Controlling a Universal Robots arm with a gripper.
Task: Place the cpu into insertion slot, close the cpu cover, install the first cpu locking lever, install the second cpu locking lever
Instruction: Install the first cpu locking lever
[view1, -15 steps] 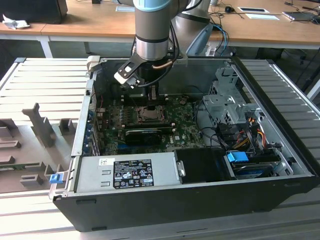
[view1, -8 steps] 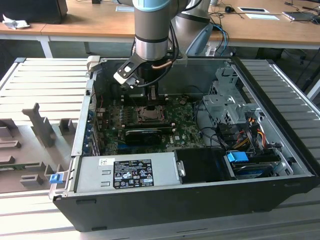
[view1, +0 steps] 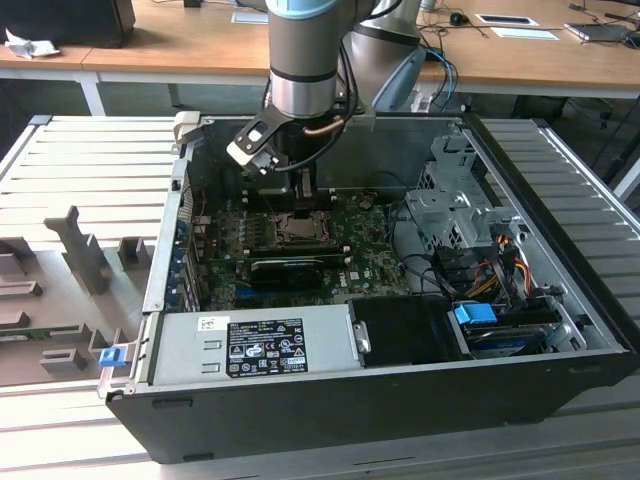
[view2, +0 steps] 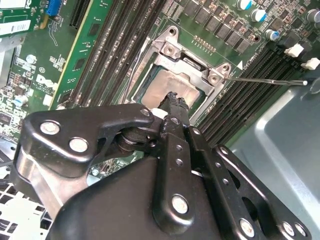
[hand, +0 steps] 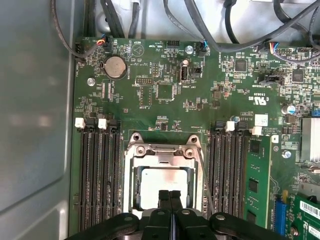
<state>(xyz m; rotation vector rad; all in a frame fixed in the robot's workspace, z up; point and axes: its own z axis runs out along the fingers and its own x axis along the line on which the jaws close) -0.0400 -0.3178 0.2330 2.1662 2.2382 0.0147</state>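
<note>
The cpu (hand: 162, 181) (view2: 172, 82) lies flat in the socket on the green motherboard (hand: 165, 75). The silver cpu cover (hand: 132, 170) (view2: 170, 61) lies down around it as a frame. A thin locking lever (view2: 265, 80) (hand: 202, 167) sticks out loose beside the socket. My gripper (hand: 169, 194) (view2: 173, 96) is shut with nothing between its fingers, and its tips hang just above the near edge of the cpu. In the exterior view my gripper (view1: 305, 192) reaches down into the open computer case right over the socket (view1: 298, 228).
Black memory slots (hand: 97, 170) flank the socket on both sides. An expansion card (view1: 285, 268) lies just in front of it. The power supply (view1: 250, 345) fills the case front, and a drive cage (view1: 450, 205) with cables (view1: 500, 270) stands at the exterior view's right. Case walls (hand: 35, 125) close in.
</note>
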